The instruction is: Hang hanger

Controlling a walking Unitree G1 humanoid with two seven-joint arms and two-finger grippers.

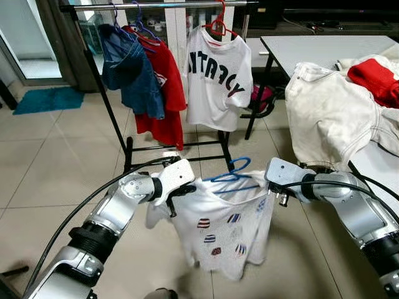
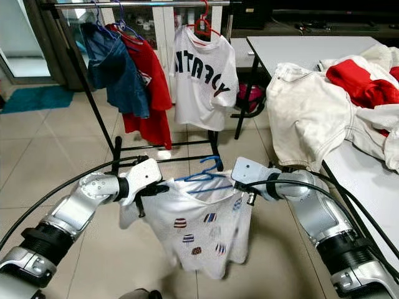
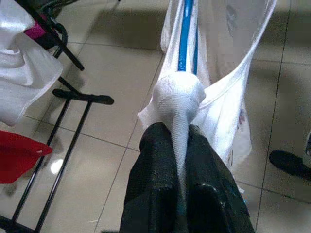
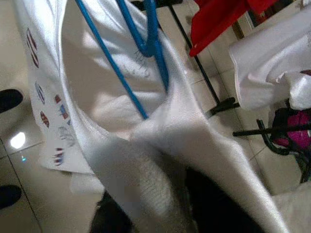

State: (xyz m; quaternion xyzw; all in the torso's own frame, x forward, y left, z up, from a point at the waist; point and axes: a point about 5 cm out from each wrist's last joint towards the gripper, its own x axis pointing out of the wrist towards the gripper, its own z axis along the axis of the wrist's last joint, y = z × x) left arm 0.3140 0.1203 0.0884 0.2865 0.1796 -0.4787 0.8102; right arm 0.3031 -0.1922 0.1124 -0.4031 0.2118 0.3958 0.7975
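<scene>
left eye view: left gripper [image 1: 176, 194] and right gripper [image 1: 272, 189] each pinch a shoulder of the white t-shirt [image 1: 219, 233] on the blue hanger [image 1: 230, 173].

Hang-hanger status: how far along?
Done: the white tee is on the blue hanger. In hand: left gripper and right gripper each pinch a shoulder, holding it up short of the rack. Left: hook it onto the rail beside the lettered tee.

Open tiled floor [image 1: 56, 162] ahead; beyond, garment rack [image 1: 159, 5] crowded with hung clothes, laden surface [image 1: 312, 47] flanking right.
</scene>
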